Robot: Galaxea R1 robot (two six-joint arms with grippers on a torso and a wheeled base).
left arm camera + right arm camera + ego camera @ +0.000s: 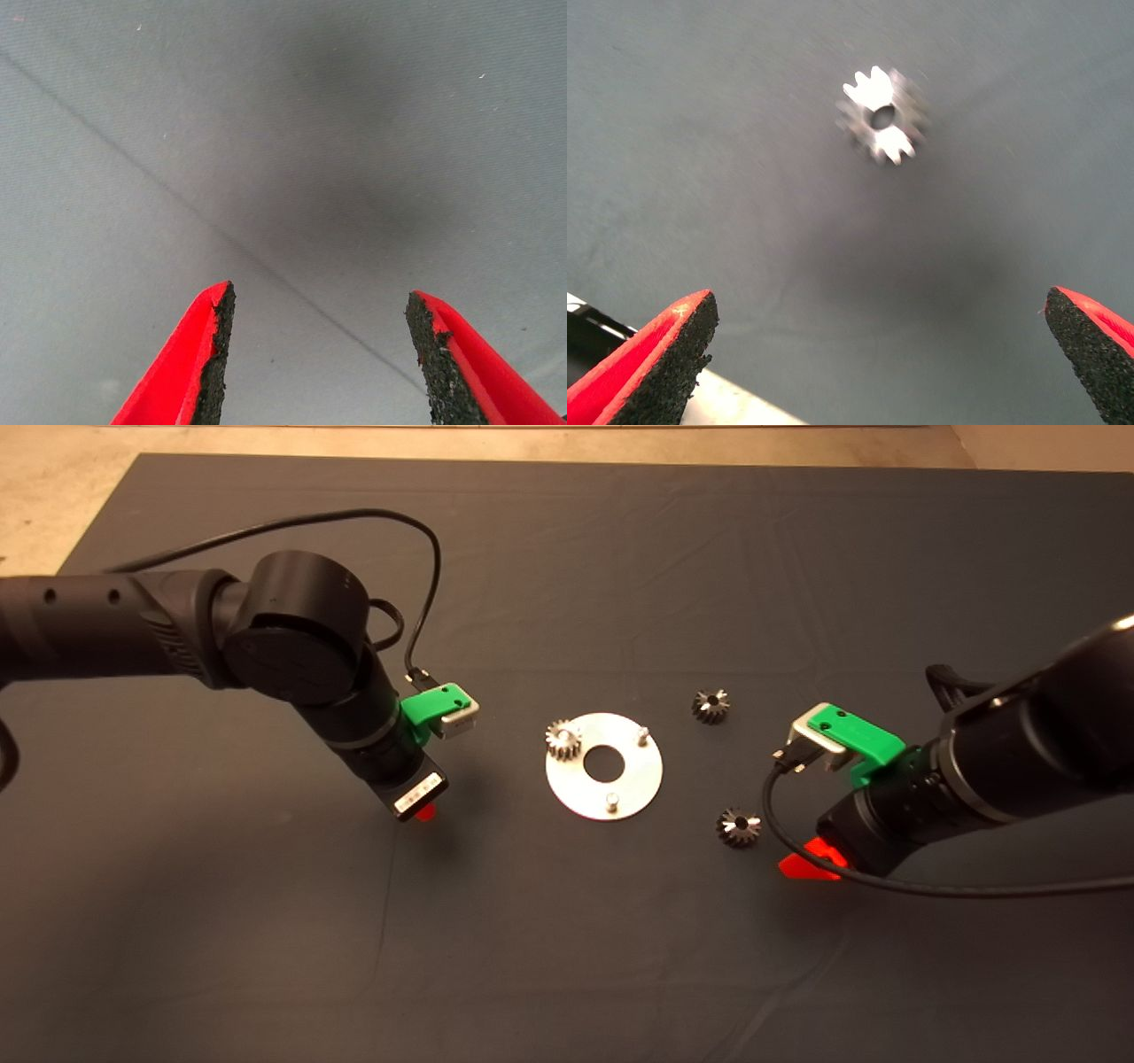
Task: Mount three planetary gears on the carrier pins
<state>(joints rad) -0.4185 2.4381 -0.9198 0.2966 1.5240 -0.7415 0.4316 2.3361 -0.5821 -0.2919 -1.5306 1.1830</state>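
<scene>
On table, right side: right tool (811, 865) low over the mat (567, 957), fingers spread wide, nothing between them; one loose gear (737, 826) just beside it, toward the disc.
Left tool (425, 812): fingers spread, nothing held, well apart from the disc (638, 779), bare mat below.
Disc: flat on mat; one gear (563, 739) seated on its left pin.
Pins bare: two (643, 734), (611, 801).
Gears, count: three; second loose gear (710, 706) near disc, far side.
</scene>
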